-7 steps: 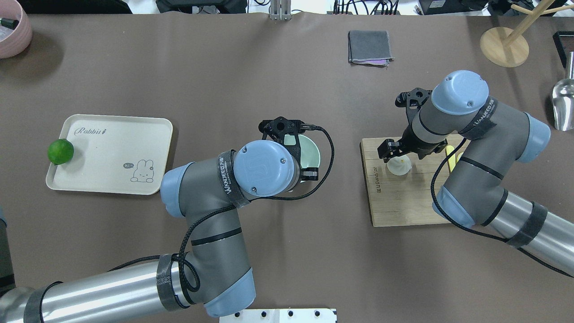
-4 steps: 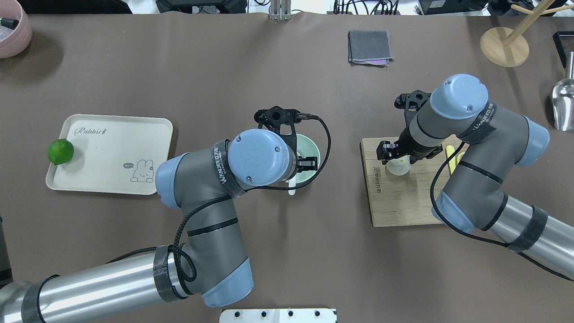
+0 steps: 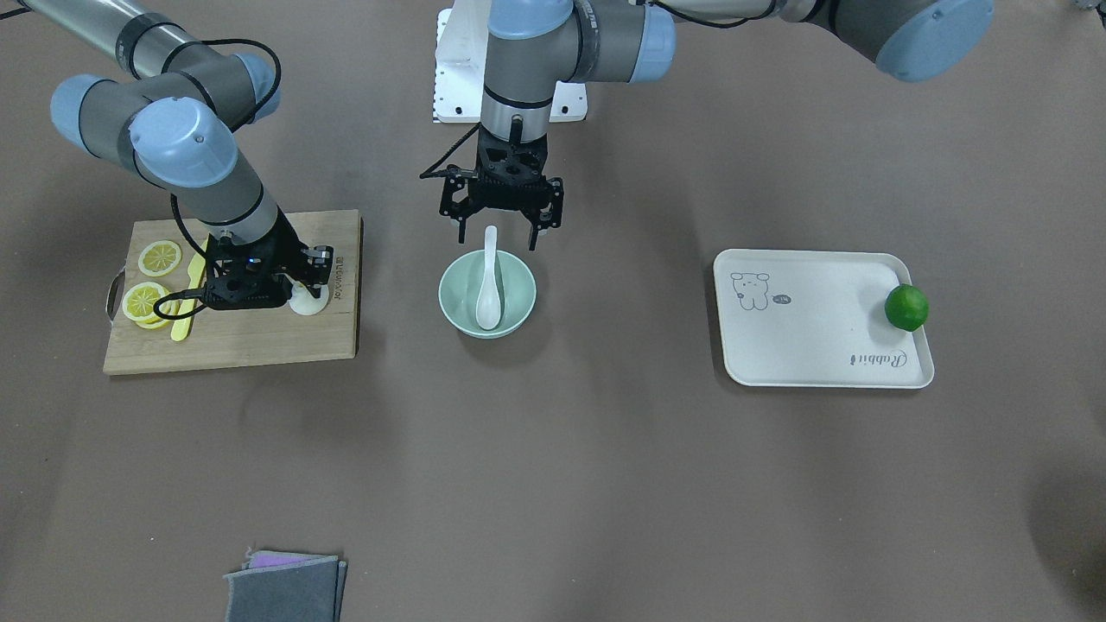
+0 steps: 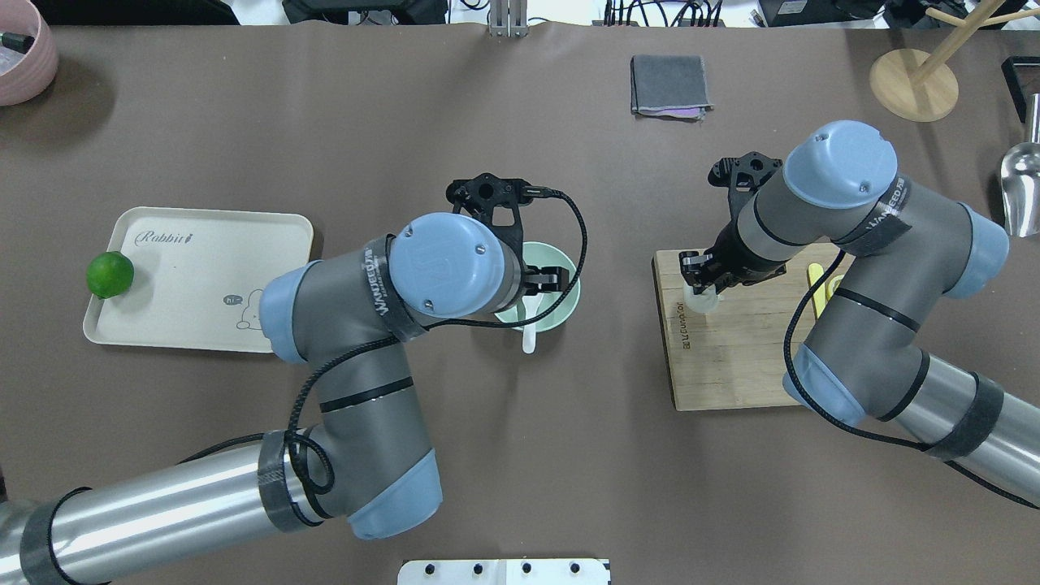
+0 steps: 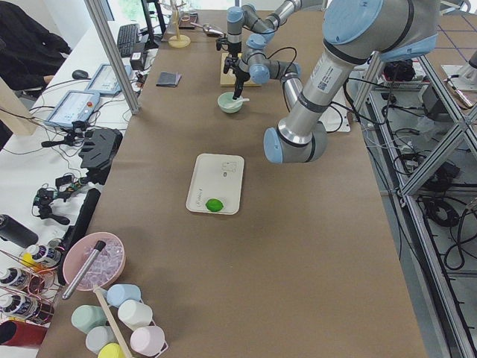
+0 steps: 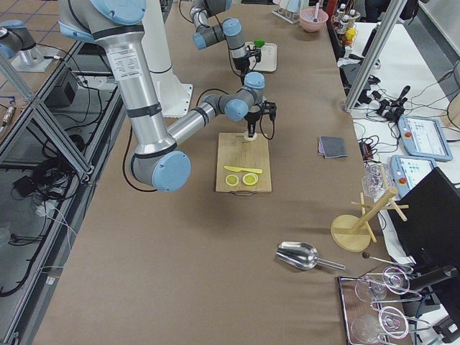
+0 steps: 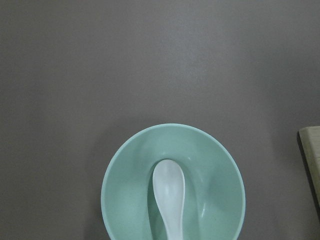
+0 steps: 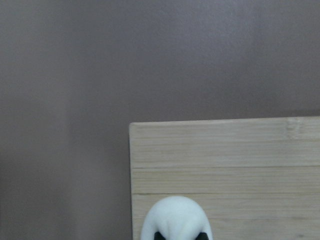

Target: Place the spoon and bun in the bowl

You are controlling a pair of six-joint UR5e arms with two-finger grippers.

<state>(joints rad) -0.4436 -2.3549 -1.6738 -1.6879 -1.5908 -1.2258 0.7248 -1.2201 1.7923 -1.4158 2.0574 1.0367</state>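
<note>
The white spoon [image 3: 489, 294] lies in the mint-green bowl [image 3: 458, 302], scoop down, with its handle over the rim on the robot's side. The left wrist view shows the spoon [image 7: 169, 195] in the bowl [image 7: 125, 190]. My left gripper [image 3: 498, 231] hangs open and empty above the spoon's handle. The white bun [image 3: 307, 302] is at the edge of the wooden cutting board [image 3: 259, 345] nearest the bowl. My right gripper [image 4: 700, 276] is shut on it. The right wrist view shows the bun [image 8: 175, 215] with dark fingertips [image 8: 159, 235] on both sides.
Lemon slices [image 3: 147, 302] and a yellow knife [image 3: 183, 320] lie on the board. A cream tray [image 3: 821, 345] with a green lime [image 3: 906, 307] sits on my left side. A grey cloth [image 4: 670, 84], a wooden stand [image 4: 913, 84] and a metal scoop [image 4: 1020, 191] are at the far right.
My left arm has moved up and forward and uncovered the spoon's handle at the bowl's rim. My right gripper has closed on the bun and shifted it slightly left.
</note>
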